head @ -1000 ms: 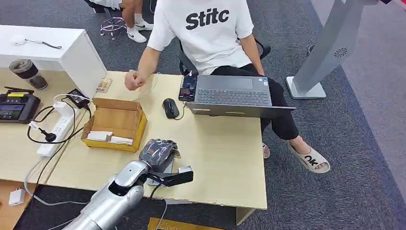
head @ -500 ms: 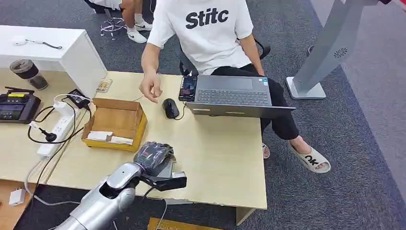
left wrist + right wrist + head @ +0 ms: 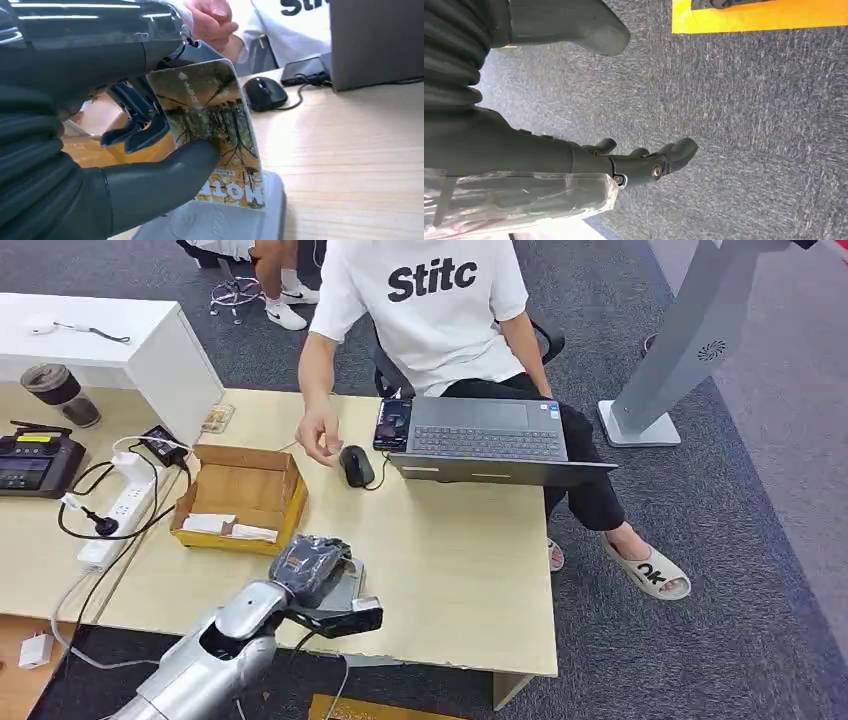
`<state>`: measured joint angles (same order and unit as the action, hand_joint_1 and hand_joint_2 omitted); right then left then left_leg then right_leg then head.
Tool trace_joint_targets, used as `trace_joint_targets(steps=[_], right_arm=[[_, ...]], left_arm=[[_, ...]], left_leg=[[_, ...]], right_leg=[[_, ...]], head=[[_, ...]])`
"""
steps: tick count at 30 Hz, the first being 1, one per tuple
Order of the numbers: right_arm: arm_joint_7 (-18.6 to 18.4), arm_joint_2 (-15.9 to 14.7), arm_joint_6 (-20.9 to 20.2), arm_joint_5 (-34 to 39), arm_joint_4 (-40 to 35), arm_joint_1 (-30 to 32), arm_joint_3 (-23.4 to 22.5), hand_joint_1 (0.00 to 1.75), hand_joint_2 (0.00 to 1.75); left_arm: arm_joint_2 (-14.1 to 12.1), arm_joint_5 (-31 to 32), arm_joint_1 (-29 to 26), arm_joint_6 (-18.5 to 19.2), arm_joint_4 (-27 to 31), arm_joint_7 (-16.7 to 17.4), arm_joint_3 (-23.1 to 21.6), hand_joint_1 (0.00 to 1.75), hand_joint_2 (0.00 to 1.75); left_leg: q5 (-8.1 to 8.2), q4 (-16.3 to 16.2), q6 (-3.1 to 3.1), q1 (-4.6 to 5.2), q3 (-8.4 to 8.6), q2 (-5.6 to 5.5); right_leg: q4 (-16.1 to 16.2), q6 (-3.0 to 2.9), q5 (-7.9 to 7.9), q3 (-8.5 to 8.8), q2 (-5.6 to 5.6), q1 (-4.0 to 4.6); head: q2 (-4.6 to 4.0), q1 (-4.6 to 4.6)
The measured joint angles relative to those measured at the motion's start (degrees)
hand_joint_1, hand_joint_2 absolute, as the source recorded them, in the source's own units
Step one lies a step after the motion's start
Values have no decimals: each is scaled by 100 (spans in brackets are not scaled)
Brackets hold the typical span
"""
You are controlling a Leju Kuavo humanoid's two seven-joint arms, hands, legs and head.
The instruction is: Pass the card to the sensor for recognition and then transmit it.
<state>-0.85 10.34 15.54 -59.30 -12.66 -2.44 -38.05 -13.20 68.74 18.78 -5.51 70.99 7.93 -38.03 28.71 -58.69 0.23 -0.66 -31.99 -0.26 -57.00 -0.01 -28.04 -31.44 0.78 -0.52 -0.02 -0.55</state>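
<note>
My left hand [image 3: 312,563] hovers over the near edge of the light wooden table [image 3: 450,560]. In the left wrist view the left hand [image 3: 125,150] pinches a card [image 3: 215,125] printed with an orange and brown tree picture, thumb on its face. The card's lower edge sits just above a flat grey sensor pad [image 3: 220,220], seen in the head view as the grey sensor pad [image 3: 348,585] under the hand. My right hand [image 3: 644,160] hangs over grey carpet with its fingers loosely apart and holds nothing.
A seated person in a white shirt reaches a hand [image 3: 318,435] toward a black mouse [image 3: 355,464] beside a laptop [image 3: 490,440]. An open cardboard box [image 3: 240,498] stands left of my hand. A power strip [image 3: 120,510] with cables lies further left.
My left hand has moved slightly to the left over the sensor pad with the card. The person's hand has dropped from a raised fist to beside the mouse.
</note>
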Motion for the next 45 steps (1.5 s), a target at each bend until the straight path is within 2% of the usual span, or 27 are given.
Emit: trace_joint_targets(steps=[15, 19, 22, 30, 33, 45], right_arm=[[-17, 0, -2, -72, 0, 0, -33, 0, 175], [-61, 0, 2, -236, 0, 1, -42, 0, 175], [-68, 0, 0, -313, 0, 1, -42, 0, 175], [-52, -2, 0, -479, 0, -8, -42, 0, 175], [-55, -2, 2, -485, 0, -15, -42, 0, 175], [-68, -2, 11, -663, 2, -15, -42, 0, 175]], left_arm=[[-76, 74, 47, -89, -90, 137, 258, 175, 175], [-79, 173, 86, -390, -218, 356, 473, 175, 175], [-87, 184, 304, -577, -395, 367, 803, 175, 175], [-92, 260, 818, -1027, -750, 57, 1508, 175, 175], [-94, 339, 829, -1160, -830, 2, 1584, 175, 175], [-236, 429, 922, -1233, -911, -105, 1825, 175, 175]], left_leg=[[0, 0, 0, 0, -1, 0], [0, 0, 0, 0, -2, 1], [-4, 0, -5, -2, -3, -1], [-4, 0, -6, -3, -3, 2], [-4, 0, -6, -2, -6, 1], [-4, 0, -6, -3, -7, 1]], right_leg=[[1, 0, 0, -1, 1, 0], [0, 0, 0, -6, 3, 0], [0, -1, 1, -6, 1, 0], [-3, -3, 2, -7, 6, 1], [-3, -3, 1, -7, 4, 1], [-3, -4, 2, -10, 5, 0]], head=[[0, -2], [0, 0], [0, 0], [0, 0], [0, 0], [0, 0]])
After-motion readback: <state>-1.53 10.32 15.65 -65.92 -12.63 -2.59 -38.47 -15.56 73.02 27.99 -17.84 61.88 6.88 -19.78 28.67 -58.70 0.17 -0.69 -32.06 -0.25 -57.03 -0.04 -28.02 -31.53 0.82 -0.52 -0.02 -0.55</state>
